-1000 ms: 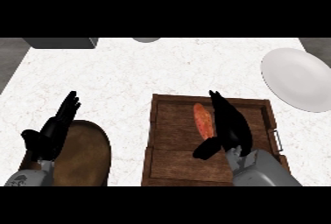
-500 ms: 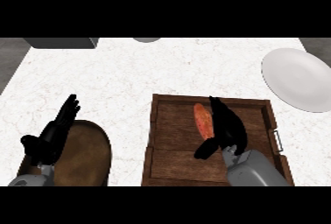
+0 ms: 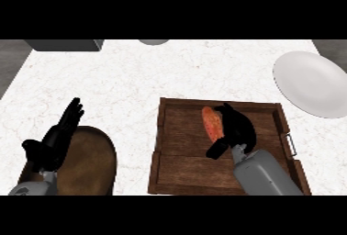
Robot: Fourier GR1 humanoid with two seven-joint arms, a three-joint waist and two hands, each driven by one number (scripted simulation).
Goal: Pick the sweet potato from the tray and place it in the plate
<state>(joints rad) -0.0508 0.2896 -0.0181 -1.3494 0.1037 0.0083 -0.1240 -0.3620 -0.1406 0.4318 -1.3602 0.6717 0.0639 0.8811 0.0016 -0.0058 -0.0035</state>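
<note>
An orange sweet potato (image 3: 210,121) lies in the wooden tray (image 3: 183,160), toward its far middle. My right hand (image 3: 236,131) rests right against the potato's right side, fingers curled in around it and thumb hanging below; part of the potato is hidden behind the hand. The white plate (image 3: 310,82) sits on the counter at the far right, apart from the tray. At the lower left my left hand (image 3: 55,140) is held open, fingers up, over a brown board.
A brown wooden board (image 3: 92,163) lies at the lower left beside the tray. A grey box (image 3: 64,44) and a grey round object (image 3: 154,41) sit at the counter's far edge. White marble counter (image 3: 149,73) spreads between them.
My right hand has slid left and slightly farther away, closing in against the sweet potato. The left hand has barely shifted.
</note>
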